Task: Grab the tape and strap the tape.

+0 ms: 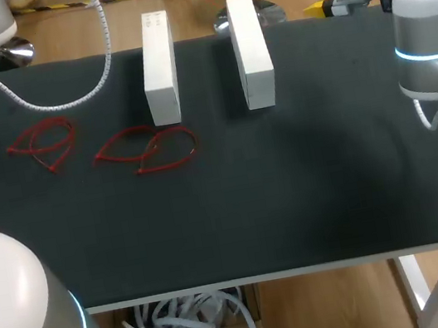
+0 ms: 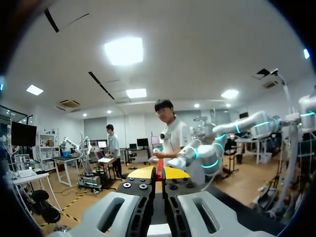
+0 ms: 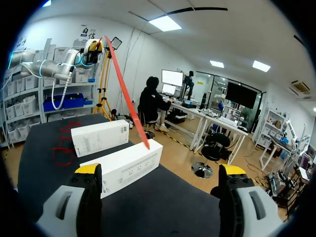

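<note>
Thin red straps lie looped on the black table's left part, one bundle (image 1: pixel 43 143) near the left edge and another (image 1: pixel 149 149) in front of the left white box. The right wrist view shows them as red loops (image 3: pixel 64 148) beyond the boxes. High above the table, my left gripper (image 3: pixel 94 47) is shut on one long red strap (image 3: pixel 127 98), which hangs slanting down over the boxes. In the left wrist view that strap (image 2: pixel 159 170) shows as a red strip pinched in my left gripper (image 2: pixel 159 174). My right gripper (image 3: pixel 160 170) stands wide open and holds nothing, at the table's far right.
Two long white boxes (image 1: pixel 159 64) (image 1: pixel 249 41) stand side by side at the back middle of the table (image 1: pixel 291 194); the right wrist view shows them (image 3: pixel 101 137) (image 3: pixel 123 165) just ahead of the gripper. A white coiled cable (image 1: pixel 65 97) droops over the back left corner.
</note>
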